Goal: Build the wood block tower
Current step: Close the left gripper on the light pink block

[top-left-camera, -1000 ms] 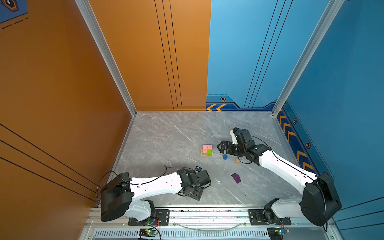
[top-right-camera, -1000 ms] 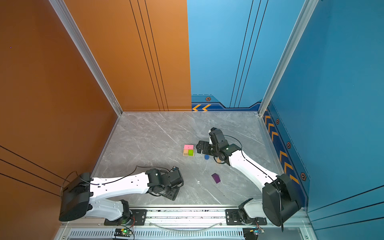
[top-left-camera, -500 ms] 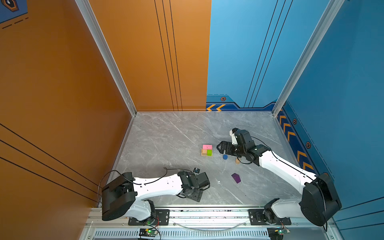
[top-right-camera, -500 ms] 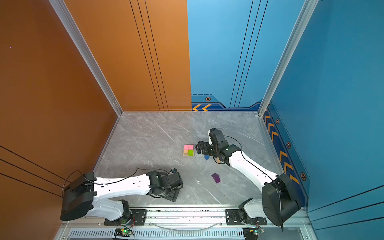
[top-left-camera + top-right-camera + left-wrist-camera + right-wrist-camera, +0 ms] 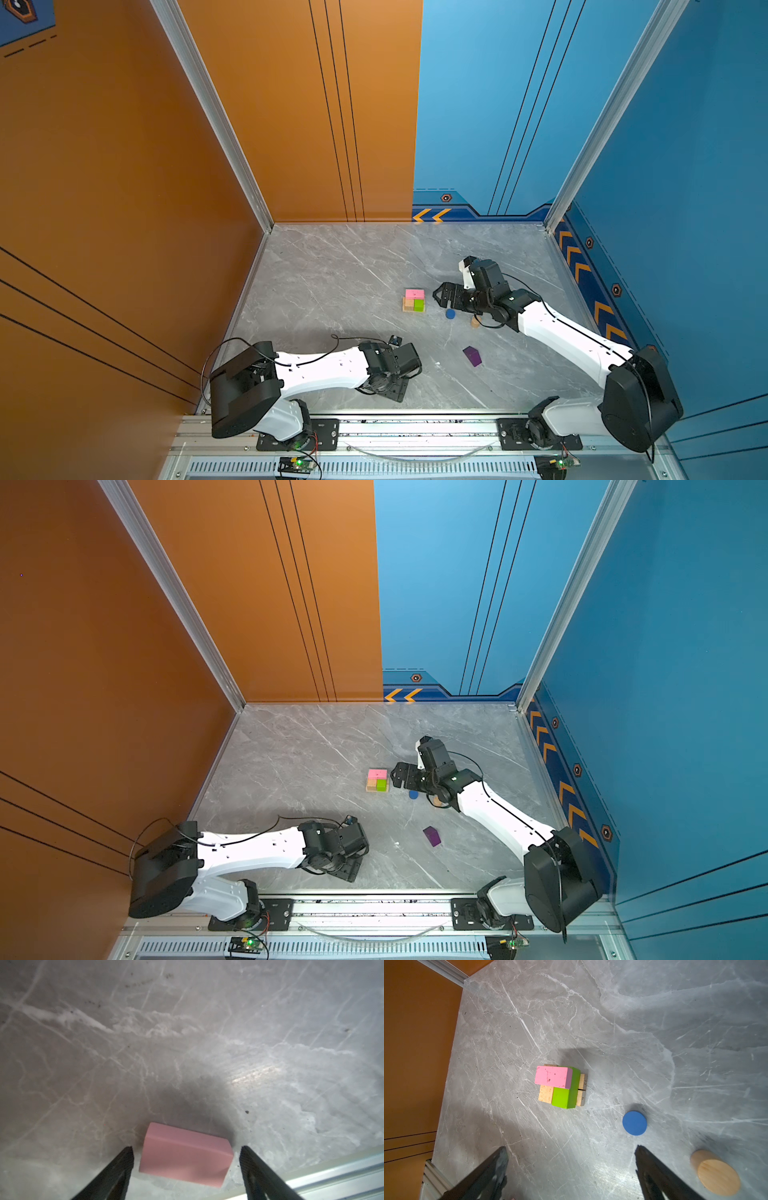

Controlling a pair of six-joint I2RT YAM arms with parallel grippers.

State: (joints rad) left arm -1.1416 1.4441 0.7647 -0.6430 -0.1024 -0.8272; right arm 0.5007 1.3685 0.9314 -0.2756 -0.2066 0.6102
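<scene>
The wood block tower is a low stack mid-table: tan bars at the bottom, a lime-green bar and a tan one above, a pink slab on top. A second pink slab lies flat on the table between the fingers of my left gripper, which is open with a gap on each side. My right gripper stands open and empty just right of the tower. A blue cylinder, a tan cylinder and a purple peaked block lie loose.
The metal front rail runs close beside the left gripper. The orange wall bounds the table left of the tower, and blue walls stand at the back and right.
The left gripper has come down a little. The right arm and the blocks have stayed put.
</scene>
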